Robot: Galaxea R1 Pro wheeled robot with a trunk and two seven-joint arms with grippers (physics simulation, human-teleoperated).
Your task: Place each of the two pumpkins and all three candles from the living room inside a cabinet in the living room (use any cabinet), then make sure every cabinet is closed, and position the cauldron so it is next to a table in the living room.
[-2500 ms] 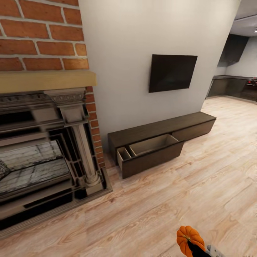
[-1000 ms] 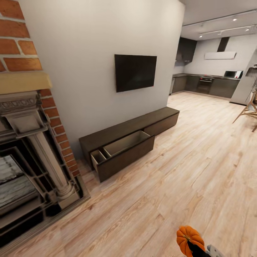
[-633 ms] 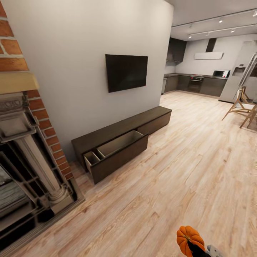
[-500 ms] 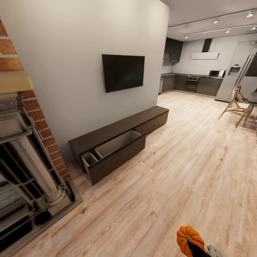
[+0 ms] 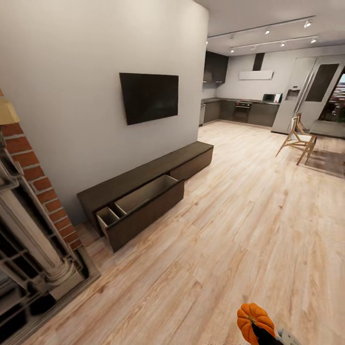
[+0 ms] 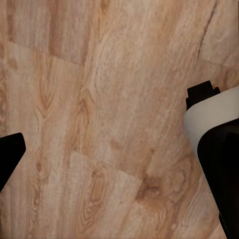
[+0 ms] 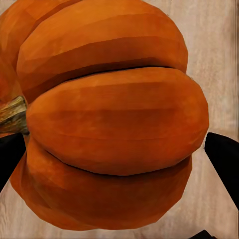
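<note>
Head view: the robot is standing on a pale wood floor (image 5: 230, 225) facing a grey wall (image 5: 72, 96). A dark television (image 5: 149, 97) is hanging on that wall at about 11 o'clock. Below it the cabinet (image 5: 143, 178) is running along the wall base, long, low, dark brown. Its near drawer (image 5: 139, 203) is standing pulled out, showing a pale beige inside split into a small compartment and a long one; nothing can be made out lying in either. The far drawer front is sitting flush. At 9 o'clock a brick fireplace (image 5: 28, 230) with a pale column is taking up the edge. At 1 o'clock, far off, the dark kitchen cupboards (image 5: 239, 112) are lining the back wall, and a wooden chair (image 5: 297, 141) is standing at 2 o'clock.

At 5 o'clock, at the lower edge, the pumpkin (image 5: 255, 322) is showing bright orange, ribbed, carried above the floor, well apart from the cabinet.

Right wrist view: the right gripper (image 7: 117, 159) is clamping the pumpkin (image 7: 107, 119), dark fingertips pressing in on both sides, stem pointing sideways.

Left wrist view: the left gripper (image 6: 107, 149) is hanging over bare floor boards (image 6: 99, 99), jaws spread wide, nothing between them.
</note>
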